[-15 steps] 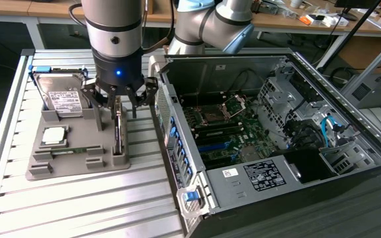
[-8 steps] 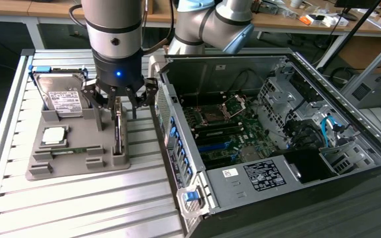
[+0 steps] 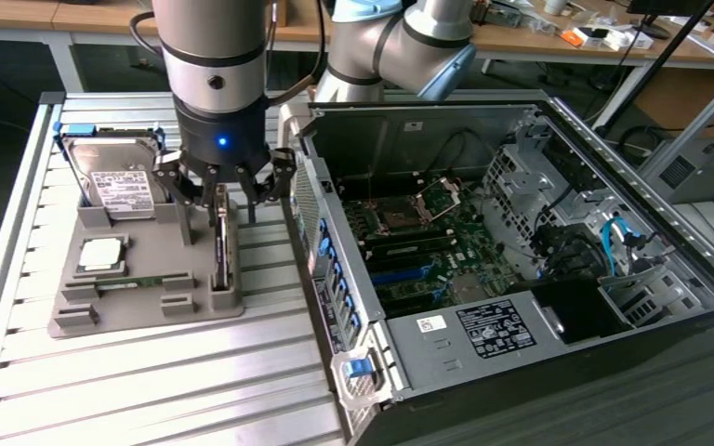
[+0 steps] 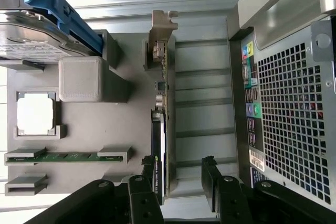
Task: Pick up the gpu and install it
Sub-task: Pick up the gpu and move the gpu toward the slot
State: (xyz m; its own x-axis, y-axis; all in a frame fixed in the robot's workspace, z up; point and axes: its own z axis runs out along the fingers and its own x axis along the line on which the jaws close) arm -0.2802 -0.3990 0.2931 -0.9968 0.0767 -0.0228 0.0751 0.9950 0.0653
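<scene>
Work surface: a slatted aluminium table (image 3: 146, 381), bare metal with glare along the slats. On the exterior view's left half sits a grey plastic tray (image 3: 109, 316), with the table's far edge beyond it. Against the tray's side, on the exterior view's right, an open computer case (image 3: 394, 135) lies on its side. I can see the motherboard (image 3: 419, 242), blue cables and a labelled silver box inside.

On the tray: a hard drive (image 3: 115, 181) in a blue frame stands upright at the far corner. A square silver chip (image 3: 100, 255) lies in a recess midway along the outer side. A memory stick (image 3: 146, 282) stands on its long edge in a slot toward the near edge.

The gpu (image 3: 220, 243) stands on its long edge in a slot along the tray's edge nearest the case. From the wrist view I see it edge-on, with the silver bracket at the end away from the camera.

The arm (image 3: 215, 65) hangs straight down over that edge. The gripper (image 3: 224, 195) is partly open and grasps nothing. Its black fingers (image 4: 215, 187) straddle the card's upper edge, one just beside the board and the other well clear toward the case. I cannot tell whether the near finger touches it.

Room: wooden benches (image 3: 531, 42) with loose clutter run along the back, and a grey cabinet stands on the floor at the exterior view's right.
</scene>
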